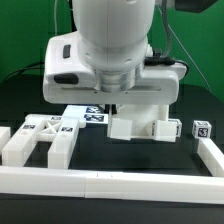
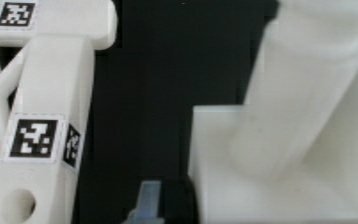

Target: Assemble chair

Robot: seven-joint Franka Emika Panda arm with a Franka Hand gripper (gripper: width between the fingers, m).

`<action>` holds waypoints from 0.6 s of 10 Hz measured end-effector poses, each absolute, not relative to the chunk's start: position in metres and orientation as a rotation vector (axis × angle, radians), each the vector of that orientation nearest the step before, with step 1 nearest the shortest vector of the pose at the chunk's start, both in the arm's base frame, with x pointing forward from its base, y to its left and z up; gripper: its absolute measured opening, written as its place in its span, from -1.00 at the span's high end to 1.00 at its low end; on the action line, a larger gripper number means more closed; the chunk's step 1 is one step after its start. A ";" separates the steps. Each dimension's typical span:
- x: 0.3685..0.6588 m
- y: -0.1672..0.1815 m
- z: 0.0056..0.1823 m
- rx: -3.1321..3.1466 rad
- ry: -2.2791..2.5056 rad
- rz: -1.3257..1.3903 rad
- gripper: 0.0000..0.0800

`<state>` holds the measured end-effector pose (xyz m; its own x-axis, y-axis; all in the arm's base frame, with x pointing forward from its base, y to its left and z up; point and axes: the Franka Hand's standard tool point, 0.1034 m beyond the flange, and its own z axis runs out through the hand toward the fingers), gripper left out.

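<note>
front: long white bar (image 1: 110, 183) walls the near edge | exterior view's right: second bar (image 1: 212, 158) and small tagged block (image 1: 200, 130) crowd that side | exterior view's left: braced frame (image 1: 35, 140) fills the corner | centre: notched block (image 1: 140, 125) sits under the arm (image 1: 110, 40) | free: bare table (image 1: 100, 150) strip between braced frame and notched block, wider toward the front bar

Arm's wrist housing (image 1: 110, 50) blocks sightline: gripper fingers (image 2: 146, 203) barely show below it in exterior view. Wrist view: one grey fingertip only, cut at picture edge; jaws closed, anything pinched? cannot tell. Notched chair block (image 1: 140, 123): top covered by arm. Big white mass (image 2: 291, 120) beside fingertip: blurred, which part, cannot tell. Lattice chair frame (image 1: 40, 138): at exterior view's left. Small tagged piece (image 1: 200, 128) near table's (image 1: 120, 150) edge, exterior view's right: too small to name.
</note>
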<state>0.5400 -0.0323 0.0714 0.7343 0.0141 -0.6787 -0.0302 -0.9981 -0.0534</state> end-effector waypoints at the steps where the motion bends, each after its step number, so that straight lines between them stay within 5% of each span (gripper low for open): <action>1: 0.539 -0.037 0.068 -2.840 0.025 1.185 0.91; 6: 0.540 -0.033 0.045 -2.812 0.084 1.322 0.91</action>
<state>0.5395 -0.0334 0.0445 0.6368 -0.0344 -0.7703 -0.0628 -0.9980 -0.0073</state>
